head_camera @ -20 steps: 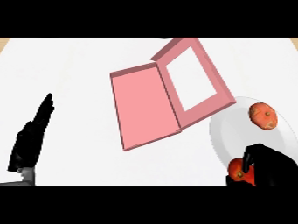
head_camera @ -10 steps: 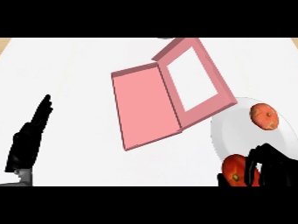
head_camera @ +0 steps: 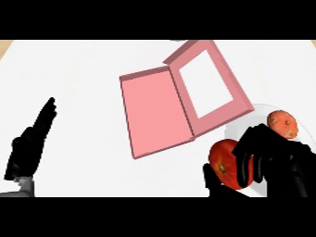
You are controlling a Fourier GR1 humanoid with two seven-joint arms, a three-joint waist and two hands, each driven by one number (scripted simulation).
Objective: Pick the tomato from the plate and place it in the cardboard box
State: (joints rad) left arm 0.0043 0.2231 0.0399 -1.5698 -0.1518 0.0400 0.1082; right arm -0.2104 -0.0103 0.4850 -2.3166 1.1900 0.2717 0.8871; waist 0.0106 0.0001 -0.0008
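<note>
Both hands matte black: left hand (head_camera: 29, 148) slim with a grey wrist stub below, right hand (head_camera: 283, 162) bulkier, blocky.

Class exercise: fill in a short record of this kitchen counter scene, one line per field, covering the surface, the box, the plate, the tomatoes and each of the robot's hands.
surface: white counter
box: pink cardboard box, lid open, lying left of the plate
plate: white plate at the right, partly hidden by the right hand
held tomato: red tomato at the plate's near left edge
other tomato: smaller tomato lying on the plate, untouched
right hand: right hand, fingers and thumb curled round the red tomato
left hand: left hand, open, fingers up, resting at lower left
</note>
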